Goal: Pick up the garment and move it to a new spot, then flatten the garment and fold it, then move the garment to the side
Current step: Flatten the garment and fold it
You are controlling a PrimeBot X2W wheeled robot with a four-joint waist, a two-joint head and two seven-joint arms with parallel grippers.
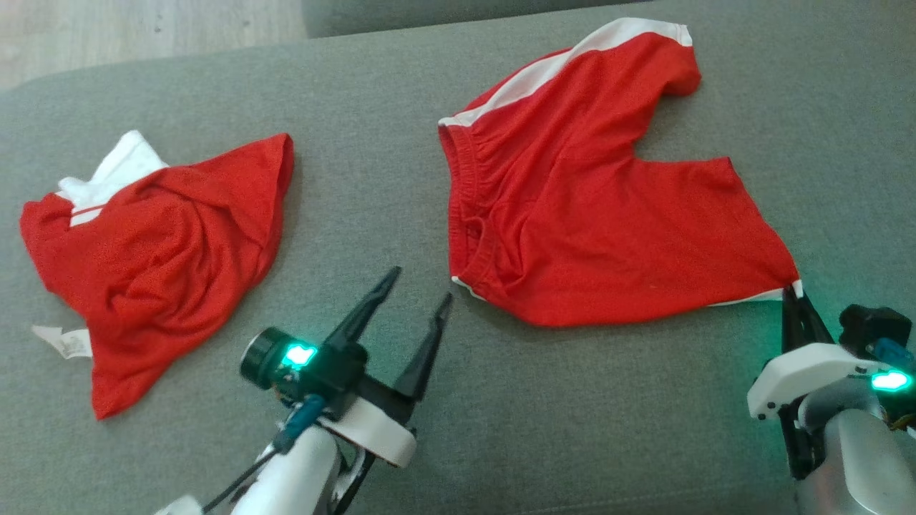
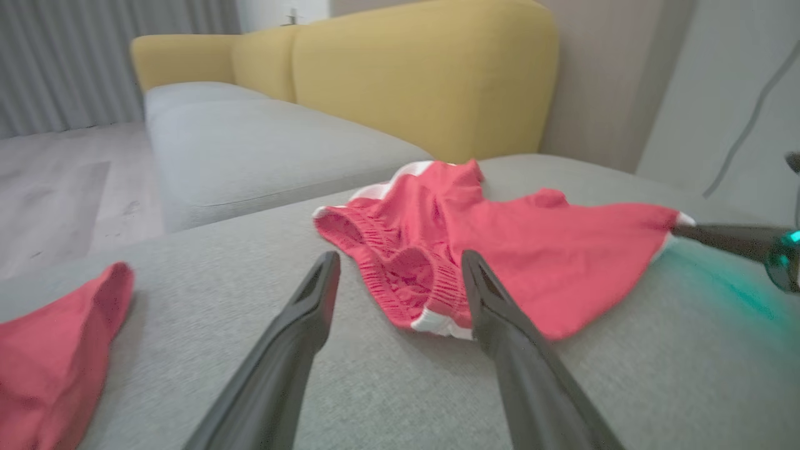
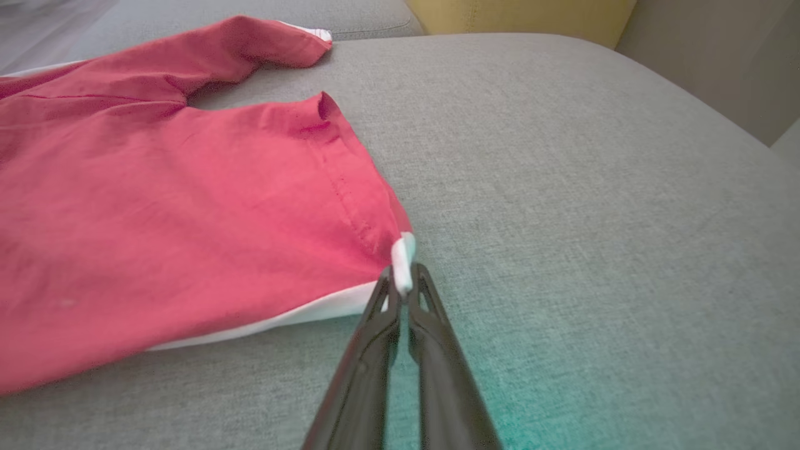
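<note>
Red shorts with white side stripes (image 1: 572, 214) lie flat-ish on the grey fabric cushion (image 1: 572, 429), waistband facing the left gripper (image 1: 421, 284), fingers spread wide just short of the cloth. Right gripper (image 1: 793, 292) pinches the shorts' white-trimmed hem corner. Crumpled red-and-white garment (image 1: 157, 250), probably a shirt, lies well apart at left.

Grey couch (image 1: 608, 415): shorts (image 1: 572, 214), perhaps a shirt (image 1: 164, 250)
</note>
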